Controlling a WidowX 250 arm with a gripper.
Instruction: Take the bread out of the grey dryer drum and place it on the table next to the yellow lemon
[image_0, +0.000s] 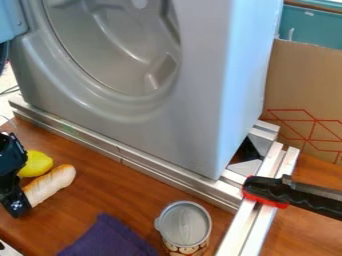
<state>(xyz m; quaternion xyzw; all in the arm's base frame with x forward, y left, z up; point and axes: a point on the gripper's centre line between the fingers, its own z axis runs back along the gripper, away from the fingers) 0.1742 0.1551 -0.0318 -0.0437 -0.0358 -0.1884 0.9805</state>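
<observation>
Purple cloth (110, 239) lies on the brown wood table (100, 192) at the near edge of the scene, just left of an upright can (185, 225) with a silvery top. Farther left, the black gripper (16, 204) hangs low at the scene's edge, its lower end against the near end of a pale, browned bread stick (51, 185); whether it is clenched or released cannot be told from this angle. A yellow lemon (37, 164) sits right beside the bread stick, on its far side. At right, a black clamp (297, 194) with red edging lies across metal rails (252, 217). Beyond the can and bread stick, a long metal beam (127, 155) runs along the foot of a grey machine (194, 115) with a round, recessed front. At far right stands a cardboard panel (307, 85) marked with red lines, a teal surface (314, 27) behind it.
</observation>
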